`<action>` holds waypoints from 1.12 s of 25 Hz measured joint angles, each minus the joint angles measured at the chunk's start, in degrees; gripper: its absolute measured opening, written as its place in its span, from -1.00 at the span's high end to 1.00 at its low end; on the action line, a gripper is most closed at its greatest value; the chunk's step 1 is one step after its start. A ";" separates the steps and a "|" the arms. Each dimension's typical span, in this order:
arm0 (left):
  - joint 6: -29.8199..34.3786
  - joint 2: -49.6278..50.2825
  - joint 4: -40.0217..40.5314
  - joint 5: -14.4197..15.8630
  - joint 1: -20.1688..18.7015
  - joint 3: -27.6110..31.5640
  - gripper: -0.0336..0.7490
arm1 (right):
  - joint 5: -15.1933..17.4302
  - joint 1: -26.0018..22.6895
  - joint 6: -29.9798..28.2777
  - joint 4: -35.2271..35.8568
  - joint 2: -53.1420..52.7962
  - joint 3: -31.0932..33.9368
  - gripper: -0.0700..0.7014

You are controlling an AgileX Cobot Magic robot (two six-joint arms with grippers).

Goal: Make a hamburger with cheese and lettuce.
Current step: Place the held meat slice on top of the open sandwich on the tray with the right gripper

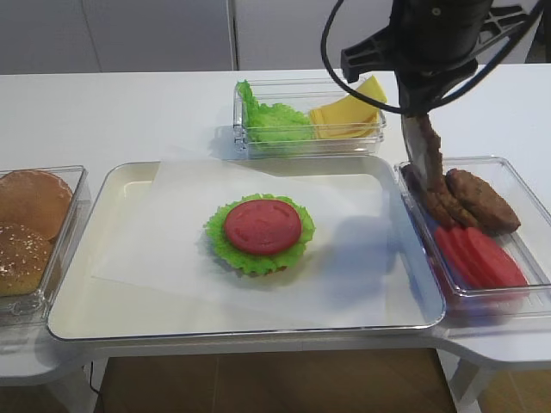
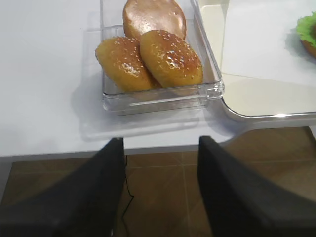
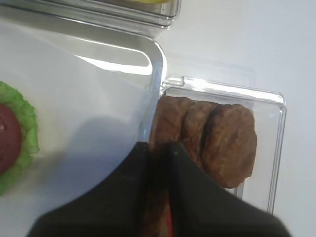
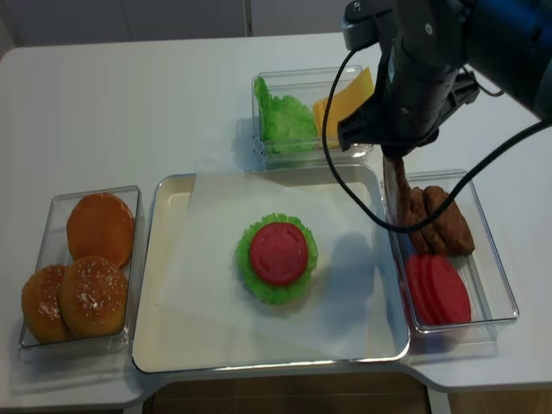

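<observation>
The hamburger (image 1: 263, 228) is a frilly lettuce stack topped by a red tomato slice, on white paper in the middle of the tray (image 1: 120, 185). It also shows in the other high view (image 4: 278, 254) and at the left edge of the right wrist view (image 3: 10, 138). The cheese (image 1: 349, 112) lies in the back container. My right gripper (image 1: 417, 120) is shut on a brown patty (image 1: 428, 163) that hangs upright over the left end of the right container; the patty shows between the fingers in the wrist view (image 3: 154, 212). My left gripper (image 2: 160, 148) is open and empty, below the table's front edge.
Loose patties (image 1: 482, 202) and tomato slices (image 1: 482, 258) fill the right container. Loose lettuce (image 1: 275, 120) sits beside the cheese. Bun halves (image 2: 148, 54) lie in the clear box at the left. The tray rim (image 3: 153, 64) runs just left of the patty container.
</observation>
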 joint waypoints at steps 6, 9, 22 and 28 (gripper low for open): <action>0.00 0.00 0.00 0.00 0.00 0.00 0.00 | 0.24 0.00 -0.99 1.23 -1.97 0.00 0.59; 0.00 0.00 0.00 0.00 0.00 0.00 0.00 | 0.47 0.00 -1.34 1.61 -2.68 0.00 0.59; 0.00 0.00 0.00 0.00 0.00 0.00 0.00 | 0.59 12.12 -0.41 -1.97 -2.80 0.00 0.59; 0.00 0.00 0.00 0.00 0.00 0.00 0.00 | 0.59 15.31 0.02 -3.69 -2.55 0.00 0.59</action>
